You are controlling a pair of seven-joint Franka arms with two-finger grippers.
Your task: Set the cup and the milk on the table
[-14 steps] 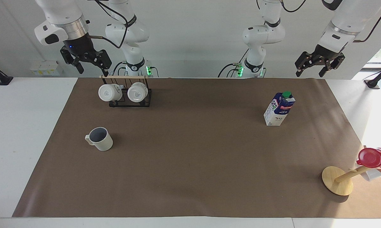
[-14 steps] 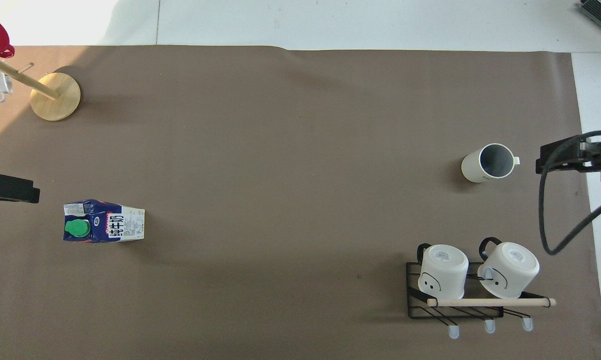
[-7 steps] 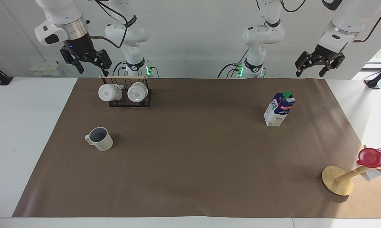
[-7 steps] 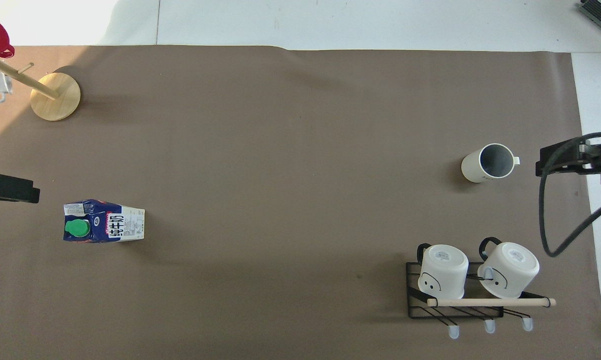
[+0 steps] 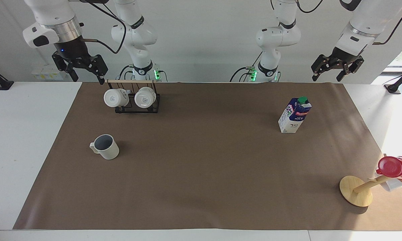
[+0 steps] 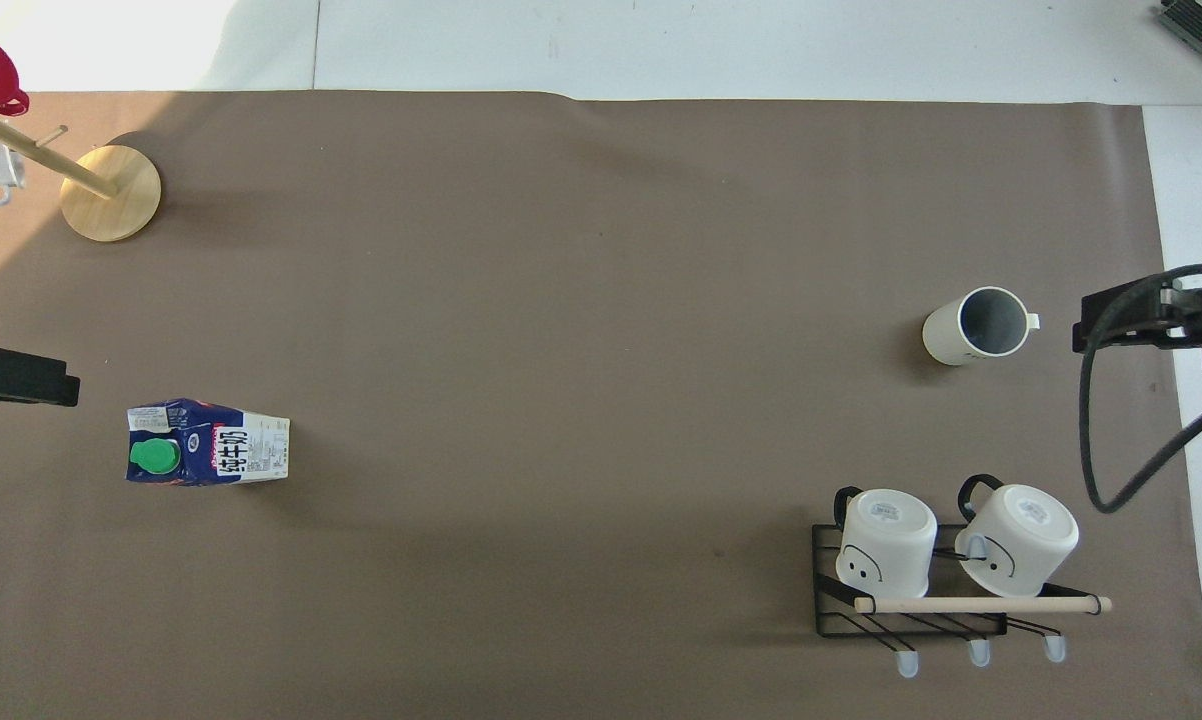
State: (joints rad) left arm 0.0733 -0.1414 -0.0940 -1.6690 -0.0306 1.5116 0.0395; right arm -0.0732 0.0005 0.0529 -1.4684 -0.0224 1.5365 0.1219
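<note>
The off-white cup (image 5: 105, 147) (image 6: 973, 327) stands upright on the brown mat of the table (image 5: 201, 180), toward the right arm's end, its grey-blue inside showing. The milk (image 5: 294, 115) (image 6: 206, 455) stands upright on the mat toward the left arm's end, green cap on top. My right gripper (image 5: 85, 74) hangs open and empty in the air over the right arm's end of the table, near the cup. My left gripper (image 5: 330, 73) hangs open and empty over the left arm's end of the mat, near the milk; that arm waits.
A black rack (image 5: 137, 108) with two white smiley-faced mugs (image 5: 115, 97) stands nearer to the robots than the cup. A wooden stand (image 5: 356, 190) carrying a red cup (image 5: 393, 166) sits farther from the robots than the milk, at the left arm's end.
The right gripper has drifted a little toward the right arm's end of the table. The left arm, cup and milk have not moved.
</note>
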